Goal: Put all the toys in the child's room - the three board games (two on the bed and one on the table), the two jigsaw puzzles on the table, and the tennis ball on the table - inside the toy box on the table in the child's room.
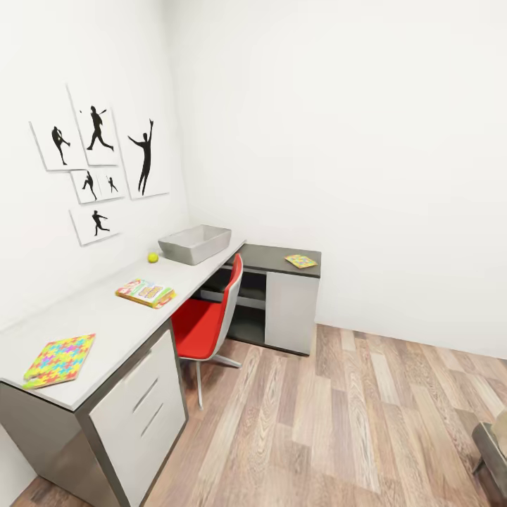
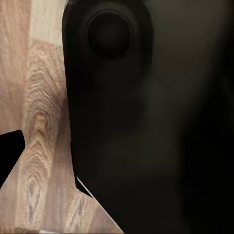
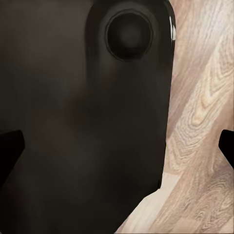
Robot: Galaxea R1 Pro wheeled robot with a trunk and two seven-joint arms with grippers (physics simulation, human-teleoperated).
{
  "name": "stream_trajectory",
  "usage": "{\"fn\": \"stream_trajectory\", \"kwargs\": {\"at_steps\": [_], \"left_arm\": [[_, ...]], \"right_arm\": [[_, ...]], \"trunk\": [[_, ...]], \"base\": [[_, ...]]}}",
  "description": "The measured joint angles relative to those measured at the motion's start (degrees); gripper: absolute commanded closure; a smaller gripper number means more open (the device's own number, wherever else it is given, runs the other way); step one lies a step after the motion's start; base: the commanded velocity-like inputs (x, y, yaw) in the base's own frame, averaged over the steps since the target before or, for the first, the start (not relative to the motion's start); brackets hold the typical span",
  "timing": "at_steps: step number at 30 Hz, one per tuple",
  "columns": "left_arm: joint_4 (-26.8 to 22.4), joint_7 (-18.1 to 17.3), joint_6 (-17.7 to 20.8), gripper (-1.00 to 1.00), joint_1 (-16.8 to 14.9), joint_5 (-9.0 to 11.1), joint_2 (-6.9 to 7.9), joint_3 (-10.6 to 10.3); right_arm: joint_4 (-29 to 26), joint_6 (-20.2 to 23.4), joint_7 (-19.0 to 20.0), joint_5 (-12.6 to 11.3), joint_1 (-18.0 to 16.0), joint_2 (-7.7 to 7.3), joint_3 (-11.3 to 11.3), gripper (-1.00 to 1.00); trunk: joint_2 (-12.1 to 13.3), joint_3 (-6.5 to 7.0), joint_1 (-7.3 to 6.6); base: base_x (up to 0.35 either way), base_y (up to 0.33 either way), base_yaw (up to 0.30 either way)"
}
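White-walled child's room: the L-shaped table (image 1: pixel 105 310) carries the toy box (image 1: pixel 195 243) by its inner corner, tennis ball (image 1: pixel 153 257) beside it, a board game (image 1: pixel 145 292) mid-top, jigsaw puzzles at the near end (image 1: pixel 60 360) and lower section (image 1: pixel 301 261). A red chair (image 1: pixel 209 320) stands tucked under. Gripper states cannot be told

two jigsaw puzzles (image 1: pixel 60 360) (image 1: pixel 301 261), one board game (image 1: pixel 145 292), one tennis ball (image 1: pixel 153 258), one toy box (image 1: pixel 195 243), one red chair (image 1: pixel 208 322)

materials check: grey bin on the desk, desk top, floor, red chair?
Shallow light-grey rectangular bin: looks like matte moulded plastic, with smooth flared walls and no seams. Pale grey-white desk top: probably laminate, flat and uniform with no grain. Floor: wood planks or wood-look laminate, showing grain and board joints. Red chair: seat looks like smooth plastic or vinyl, evenly coloured; fabric cannot be ruled out.
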Motion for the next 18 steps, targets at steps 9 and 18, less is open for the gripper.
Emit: {"fn": "stream_trajectory", "kwargs": {"at_steps": [9, 18], "left_arm": [[-0.1, 0.0, -0.2, -1.0, -0.1, 0.0, -0.72, 0.0], [-0.1, 0.0, -0.2, -1.0, -0.1, 0.0, -0.44, 0.0]], "right_arm": [[0.0, -0.1, 0.3, -0.5, -0.1, 1.36, -0.2, -1.0], [0.0, -0.3, 0.2, 0.0, -0.1, 2.1, 0.0, -1.0]], "trunk": [[0.0, 0.01, 0.0], [0.0, 0.01, 0.0]], "base": [[0.0, 0.0, 0.0], [0.0, 0.0, 0.0]]}}
